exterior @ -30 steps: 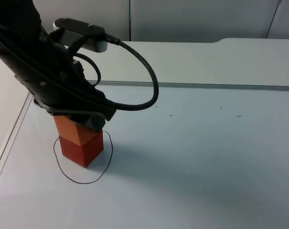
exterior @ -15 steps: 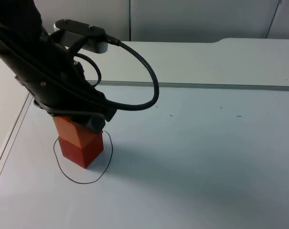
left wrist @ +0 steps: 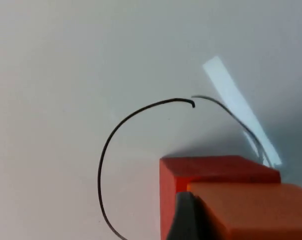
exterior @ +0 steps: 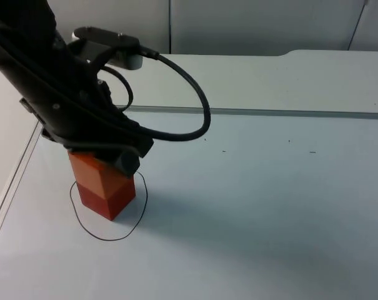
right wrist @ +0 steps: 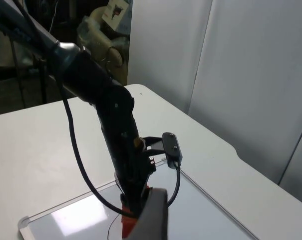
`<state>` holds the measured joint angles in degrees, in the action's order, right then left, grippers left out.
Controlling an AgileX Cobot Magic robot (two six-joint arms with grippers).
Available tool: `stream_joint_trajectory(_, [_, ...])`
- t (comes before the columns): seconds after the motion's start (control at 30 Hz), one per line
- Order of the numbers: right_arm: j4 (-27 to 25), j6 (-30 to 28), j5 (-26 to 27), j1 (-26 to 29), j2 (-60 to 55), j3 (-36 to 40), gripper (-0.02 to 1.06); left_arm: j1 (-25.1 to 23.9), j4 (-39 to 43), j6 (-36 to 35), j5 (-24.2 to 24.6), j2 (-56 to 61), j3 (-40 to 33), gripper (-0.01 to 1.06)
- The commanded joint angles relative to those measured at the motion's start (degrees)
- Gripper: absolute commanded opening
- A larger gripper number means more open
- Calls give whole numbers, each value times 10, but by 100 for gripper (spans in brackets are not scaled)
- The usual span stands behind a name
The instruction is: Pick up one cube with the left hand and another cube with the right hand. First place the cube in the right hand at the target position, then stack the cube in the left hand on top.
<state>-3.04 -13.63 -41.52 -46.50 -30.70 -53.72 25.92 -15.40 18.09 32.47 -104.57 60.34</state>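
- The orange cube (exterior: 96,170) sits on the red cube (exterior: 107,199), inside the black drawn circle (exterior: 107,237) near the tabletop's (exterior: 270,206) left edge.
- The left gripper (exterior: 101,159) is closed around the orange cube.
- The right gripper's (right wrist: 151,220) state cannot be told; it waits well apart, raised high.

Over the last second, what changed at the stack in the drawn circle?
The left gripper pressed the lighter orange cube slightly lower and squarer onto the darker red cube. Both cubes remain inside the black pen circle; the right arm waits, raised away from the white table.
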Motion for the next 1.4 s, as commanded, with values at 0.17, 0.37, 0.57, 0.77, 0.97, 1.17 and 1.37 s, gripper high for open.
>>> stream_joint_trajectory(0.17, [4, 2, 12, 1, 1, 4, 79, -2, -16, -1, 104, 56, 86, 61])
stream_joint_trajectory(0.37, [4, 2, 25, 1, 1, 4, 79, -2, -29, -1, 171, 117, 159, 61])
stream_joint_trajectory(0.57, [15, 2, 33, 1, 1, 4, 79, -2, -37, 27, 188, 225, 192, 61])
stream_joint_trajectory(0.77, [15, 2, 34, 1, 1, 4, 79, -2, -37, 70, 189, 375, 176, 61])
stream_joint_trajectory(0.97, [17, 2, 34, 1, 1, 4, 79, -2, -37, 118, 176, 487, 107, 61])
stream_joint_trajectory(1.17, [17, -1, 29, 1, 1, 5, 79, -2, -37, 119, 152, 582, -9, 61])
stream_joint_trajectory(1.37, [17, -2, 34, 1, 1, 44, 79, -2, -35, 119, 152, 643, -70, 61])
